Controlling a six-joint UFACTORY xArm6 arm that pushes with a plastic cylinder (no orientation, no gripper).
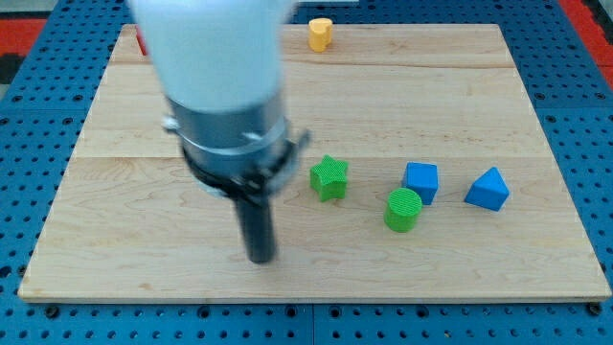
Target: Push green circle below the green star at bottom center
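The green star (329,177) sits near the middle of the wooden board (460,105). The green circle (403,210), a short cylinder, stands to the star's lower right, about one block's width away. My tip (261,257) is at the end of the dark rod, on the board to the lower left of the star, well left of the green circle. It touches no block.
A blue cube (420,181) stands just above and right of the green circle. A blue triangular block (488,189) is farther right. A yellow block (320,34) is at the top edge. A red block (141,40) peeks out behind the arm at top left.
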